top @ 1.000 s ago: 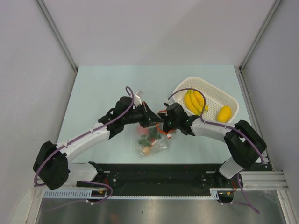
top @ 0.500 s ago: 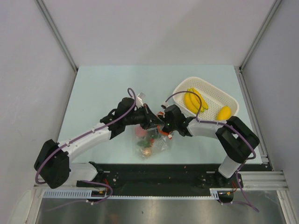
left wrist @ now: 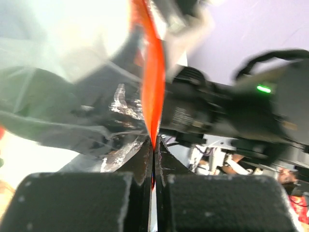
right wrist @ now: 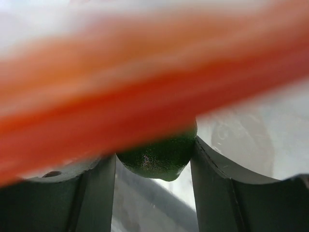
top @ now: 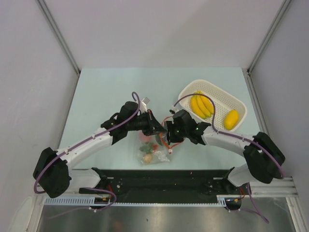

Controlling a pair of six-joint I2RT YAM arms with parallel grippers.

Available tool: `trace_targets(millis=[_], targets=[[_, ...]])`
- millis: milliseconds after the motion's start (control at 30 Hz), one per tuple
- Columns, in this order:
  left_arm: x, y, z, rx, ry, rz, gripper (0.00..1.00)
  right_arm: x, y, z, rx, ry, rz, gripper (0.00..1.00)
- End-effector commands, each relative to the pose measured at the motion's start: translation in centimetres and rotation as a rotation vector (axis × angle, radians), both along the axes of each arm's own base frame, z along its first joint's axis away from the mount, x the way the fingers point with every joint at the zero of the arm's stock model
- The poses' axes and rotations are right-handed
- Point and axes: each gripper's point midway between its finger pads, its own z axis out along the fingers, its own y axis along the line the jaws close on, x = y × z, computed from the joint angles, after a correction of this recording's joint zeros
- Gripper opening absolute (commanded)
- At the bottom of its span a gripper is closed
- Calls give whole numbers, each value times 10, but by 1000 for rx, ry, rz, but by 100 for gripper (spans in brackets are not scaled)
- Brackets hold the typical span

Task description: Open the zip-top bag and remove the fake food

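The zip-top bag (top: 159,155) hangs crumpled between the two arms, with fake food inside: a tan piece (top: 147,157) and a red piece (top: 155,144). My left gripper (top: 157,129) (left wrist: 153,144) is shut on the bag's red zip strip (left wrist: 153,96) at the mouth. My right gripper (top: 166,137) (right wrist: 154,151) reaches into the mouth from the right. Its fingers (right wrist: 212,183) press both sides of a dark green vegetable (right wrist: 159,158). The blurred red strip (right wrist: 145,96) crosses just in front of it.
A white perforated basket (top: 240,102) at the right holds a yellow banana bunch (top: 200,104) and a yellow lemon-like fruit (top: 231,118). The right arm's black body (left wrist: 231,111) sits close behind the strip. A black rail runs along the near table edge.
My right gripper has narrowed around the green vegetable. The bag has sagged slightly toward the near edge. The left gripper kept its hold.
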Motion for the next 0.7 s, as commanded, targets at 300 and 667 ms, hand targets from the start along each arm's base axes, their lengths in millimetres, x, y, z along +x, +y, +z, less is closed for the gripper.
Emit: trace_targets(millis=[300, 667], targets=[[14, 27, 4, 162, -186, -20, 0, -45, -46, 62, -38, -93, 43, 0], [0, 33, -17, 164, -149, -39, 0, -14, -115, 125, 74, -224, -226, 0]])
